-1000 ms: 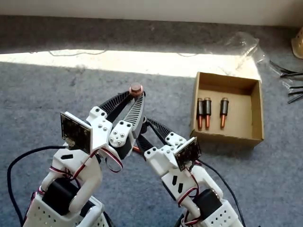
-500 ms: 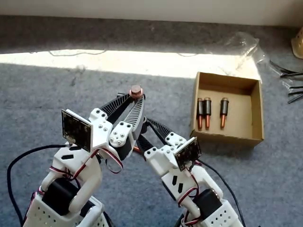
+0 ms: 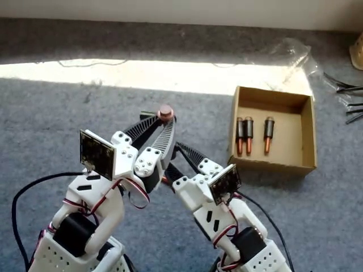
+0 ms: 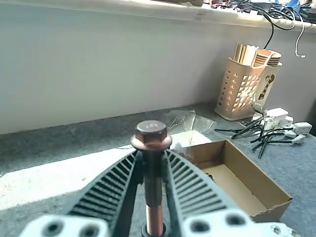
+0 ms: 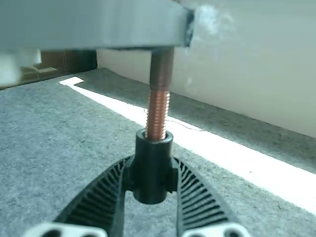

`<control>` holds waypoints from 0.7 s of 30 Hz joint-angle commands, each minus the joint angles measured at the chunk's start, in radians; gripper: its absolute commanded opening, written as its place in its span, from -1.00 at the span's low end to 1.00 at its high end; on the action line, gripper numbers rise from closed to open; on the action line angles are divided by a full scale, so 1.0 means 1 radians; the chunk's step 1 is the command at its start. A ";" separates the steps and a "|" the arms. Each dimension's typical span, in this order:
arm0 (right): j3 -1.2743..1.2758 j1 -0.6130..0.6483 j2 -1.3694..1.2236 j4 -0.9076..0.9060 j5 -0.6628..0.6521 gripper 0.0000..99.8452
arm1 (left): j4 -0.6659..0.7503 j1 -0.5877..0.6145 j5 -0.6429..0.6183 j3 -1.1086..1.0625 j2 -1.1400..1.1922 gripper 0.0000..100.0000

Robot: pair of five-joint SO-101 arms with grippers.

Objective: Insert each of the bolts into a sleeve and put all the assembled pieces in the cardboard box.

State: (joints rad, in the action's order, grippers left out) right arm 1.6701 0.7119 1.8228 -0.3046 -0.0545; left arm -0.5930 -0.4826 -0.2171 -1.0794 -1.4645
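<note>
The left claw (image 4: pixel 151 157) is clamped on the upright bolt (image 4: pixel 151 134) just under its head, and straight below it the right claw (image 5: pixel 153 175) grips the sleeve (image 5: pixel 153 160), whose mouth holds the threaded tip, axes in line.

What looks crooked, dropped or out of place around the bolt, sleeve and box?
Nothing stands out. The left gripper holds the bolt upright. Its threaded end sits in the mouth of the sleeve, in line with it. The right gripper grips the sleeve. Three assembled pieces lie side by side in the cardboard box.
</note>
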 commanded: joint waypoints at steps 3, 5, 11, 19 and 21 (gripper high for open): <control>0.143 0.010 0.015 -0.001 0.003 -0.99 | 0.000 -0.013 -0.017 -0.021 -0.015 -0.99; 0.143 0.010 0.015 -0.001 0.003 -0.99 | 0.000 -0.013 -0.017 -0.036 -0.015 -0.99; 0.143 0.010 0.015 -0.001 0.003 -0.99 | -0.029 -0.012 -0.017 -0.047 -0.016 -0.99; 0.143 0.008 0.015 -0.001 0.003 -0.99 | -0.091 -0.007 -0.017 -0.045 -0.016 -0.99; 0.143 0.008 0.015 -0.001 0.003 -0.99 | -0.091 -0.007 -0.015 -0.047 -0.016 -0.99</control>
State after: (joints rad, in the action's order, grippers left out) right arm 1.6701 0.7135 1.8228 -0.3046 -0.0529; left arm -0.6805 -0.4826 -0.2248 -1.1362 -1.4645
